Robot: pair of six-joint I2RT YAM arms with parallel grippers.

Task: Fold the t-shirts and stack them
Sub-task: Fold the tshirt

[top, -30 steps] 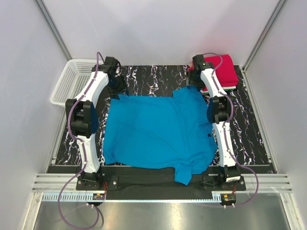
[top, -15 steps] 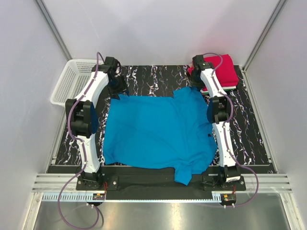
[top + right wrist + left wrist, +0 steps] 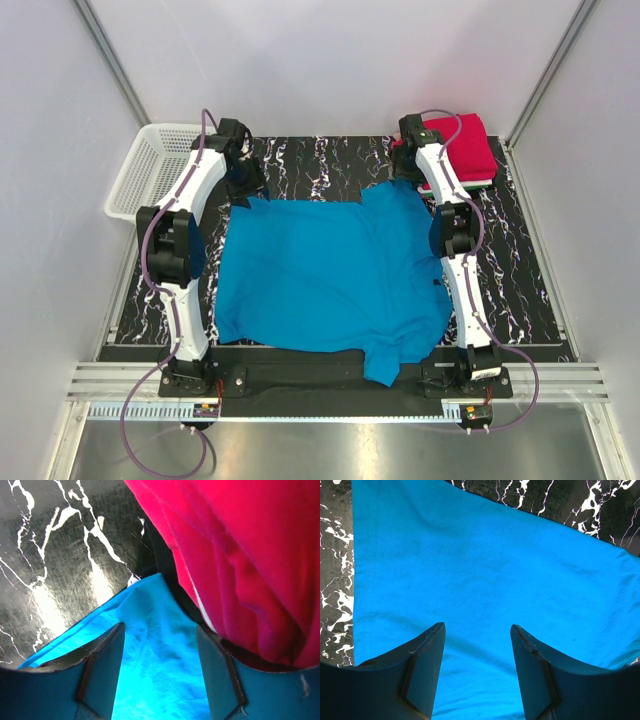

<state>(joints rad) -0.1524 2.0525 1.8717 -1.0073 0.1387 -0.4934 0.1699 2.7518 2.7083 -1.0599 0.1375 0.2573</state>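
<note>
A bright blue t-shirt point(image 3: 330, 280) lies spread flat across the black marbled mat. My left gripper point(image 3: 243, 180) hovers over its far left corner. Its jaws are open, with only blue cloth point(image 3: 485, 565) below my left gripper point(image 3: 477, 630). My right gripper point(image 3: 408, 172) sits at the shirt's far right corner. There it point(image 3: 160, 630) is open, its fingers either side of the blue corner point(image 3: 150, 650) and not pinching it. A folded red t-shirt point(image 3: 466, 150) tops a stack at the back right and shows close by in the right wrist view point(image 3: 240, 555). A white edge point(image 3: 202, 605) shows under it.
A white mesh basket point(image 3: 150, 170) stands on the mat at the back left. Bare mat point(image 3: 520, 280) shows right of the blue shirt and along the back point(image 3: 320, 155). White walls close in on three sides. Both arm bases sit at the near edge.
The right wrist has edged very slightly at the far right corner. The blue shirt, the red stack and the left arm lie as before.
</note>
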